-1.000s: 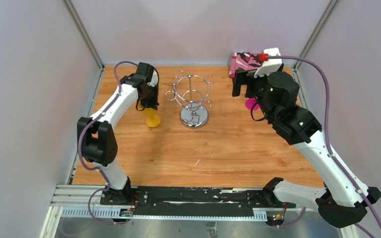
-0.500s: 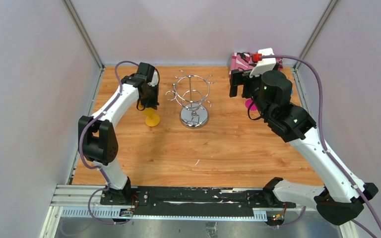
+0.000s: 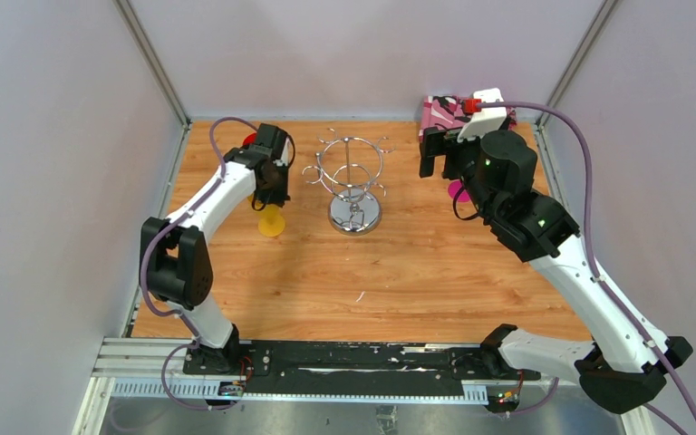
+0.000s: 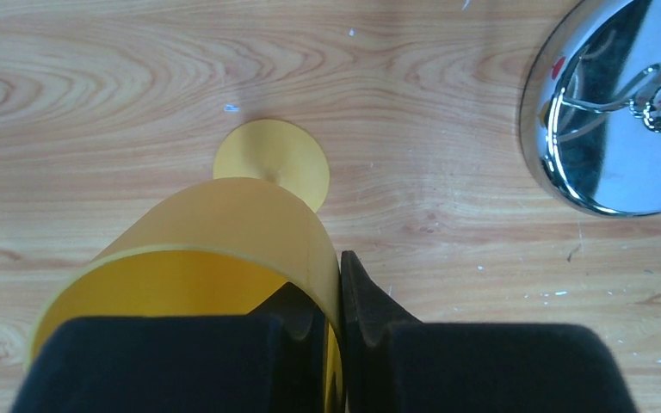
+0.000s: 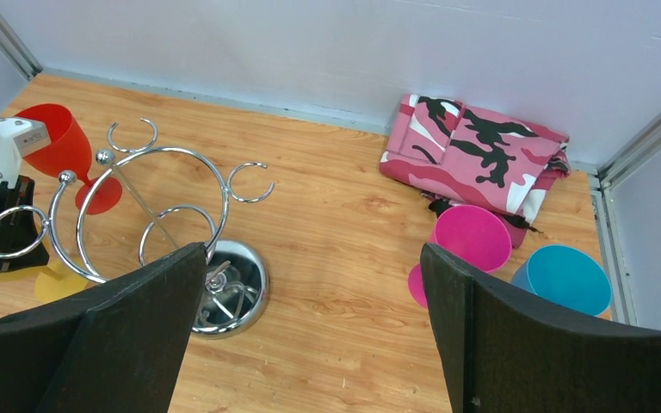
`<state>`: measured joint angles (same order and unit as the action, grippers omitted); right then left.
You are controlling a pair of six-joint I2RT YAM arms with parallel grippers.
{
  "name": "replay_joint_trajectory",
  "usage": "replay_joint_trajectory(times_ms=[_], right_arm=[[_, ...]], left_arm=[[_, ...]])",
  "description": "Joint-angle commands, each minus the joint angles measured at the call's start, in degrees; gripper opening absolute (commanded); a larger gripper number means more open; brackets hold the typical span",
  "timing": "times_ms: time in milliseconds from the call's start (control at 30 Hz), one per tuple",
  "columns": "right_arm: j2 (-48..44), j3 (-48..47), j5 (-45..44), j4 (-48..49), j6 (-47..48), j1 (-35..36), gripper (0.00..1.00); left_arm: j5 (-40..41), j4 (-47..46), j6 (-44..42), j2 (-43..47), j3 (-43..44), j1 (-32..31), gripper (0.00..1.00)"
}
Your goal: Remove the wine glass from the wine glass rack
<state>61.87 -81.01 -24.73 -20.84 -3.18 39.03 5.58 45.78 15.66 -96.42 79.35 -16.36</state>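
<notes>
The chrome wine glass rack stands mid-table at the back, with no glass on its hooks. Its mirrored base shows in the left wrist view, and the whole rack shows in the right wrist view. My left gripper is left of the rack, shut on the rim of a yellow wine glass. One finger is inside the bowl and one outside. The glass is upright, with its foot at or just above the wood. My right gripper is open and empty, raised to the right of the rack.
A red wine glass stands behind my left gripper near the back left wall. A pink glass and a blue glass stand at the back right, in front of a folded pink camouflage cloth. Walls close three sides.
My left gripper has shifted slightly left and toward me with the yellow glass, uncovering the red glass behind it. My right gripper moved a little left, then held still.
</notes>
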Motion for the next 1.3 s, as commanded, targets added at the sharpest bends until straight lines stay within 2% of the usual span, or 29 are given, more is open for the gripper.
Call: replay_joint_trajectory(times_ms=[0, 367, 733, 933, 1100, 1267], right_arm=[[-0.8, 0.9, 0.3, 1.3, -0.3, 0.4, 0.99], [-0.5, 0.9, 0.7, 1.4, -0.4, 0.5, 0.99], [0.2, 1.0, 0.5, 1.4, -0.2, 0.5, 0.99], [1.1, 1.0, 0.2, 1.4, 0.4, 0.4, 1.0], [1.9, 1.9, -1.5, 1.9, 1.3, 0.4, 0.99], [2.7, 2.9, -3.9, 2.8, 1.0, 0.4, 1.0]], left_arm=[[3.9, -2.2, 1.5, 3.1, -2.0, -0.3, 0.12], [4.8, -2.6, 0.9, 5.5, -1.8, -0.3, 0.39], [7.4, -0.2, 0.3, 13.6, 5.7, -0.3, 0.47], [5.7, -0.4, -0.6, 20.0, 10.6, -0.6, 0.49], [2.0, -4.7, -3.5, 26.8, 11.4, -2.1, 0.52], [-4.9, -15.7, -4.6, 33.2, 5.7, -2.7, 0.56]])
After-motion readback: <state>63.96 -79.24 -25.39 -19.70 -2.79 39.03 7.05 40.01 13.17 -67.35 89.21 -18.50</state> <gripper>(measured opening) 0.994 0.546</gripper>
